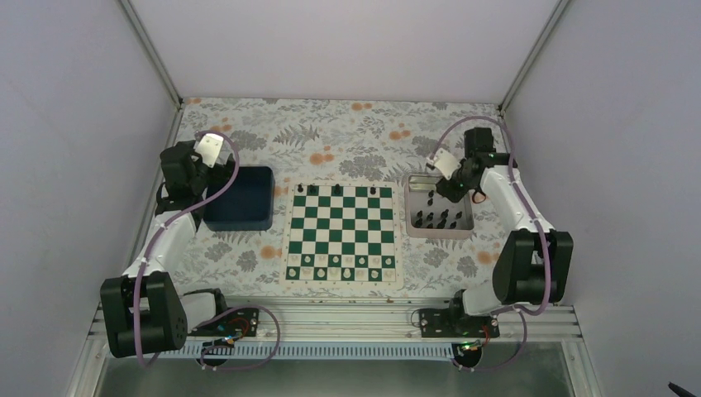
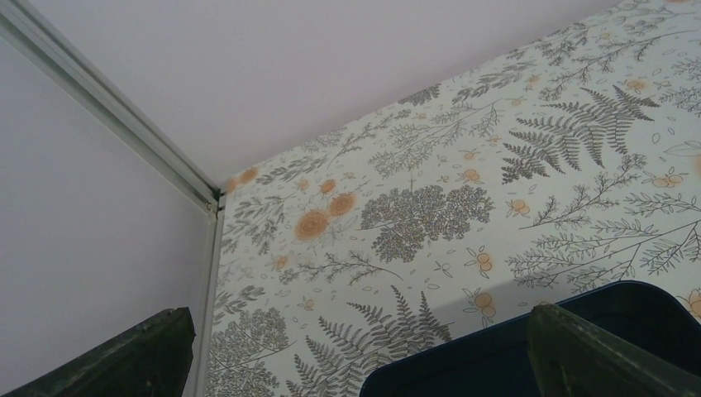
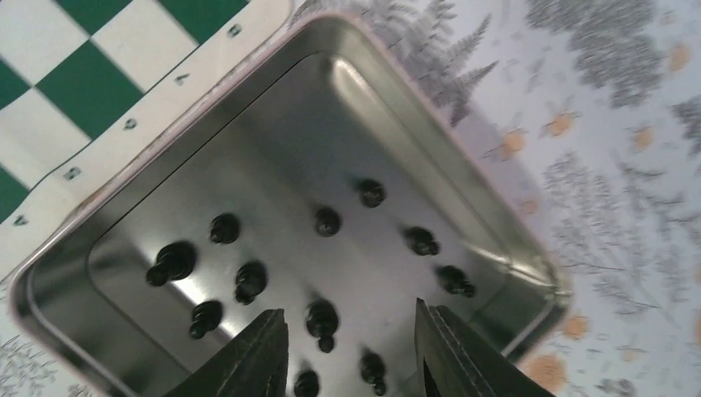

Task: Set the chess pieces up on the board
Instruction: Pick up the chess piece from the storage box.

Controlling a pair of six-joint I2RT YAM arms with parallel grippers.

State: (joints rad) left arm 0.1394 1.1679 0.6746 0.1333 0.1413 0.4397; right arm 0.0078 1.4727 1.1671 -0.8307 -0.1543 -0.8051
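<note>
The right pincer point(image 3: 351, 331) hangs, jaws apart, over black chess pieces point(image 3: 327, 221) in the tray point(image 3: 397, 124) beside the board point(image 1: 341, 227); the left pincer point(image 2: 355, 327) gapes wide, empty, near the blue bin point(image 1: 240, 198).

The only writing in sight is a row of small dark marks point(image 3: 130, 124) printed along the white border of the flat square chessboard of dark green and white squares point(image 3: 124, 50), seen from the right wrist, one beside each rank or file of squares. They are too blurred to tell which letters or numbers they are. From the overhead view the same border shows nothing legible.
</note>
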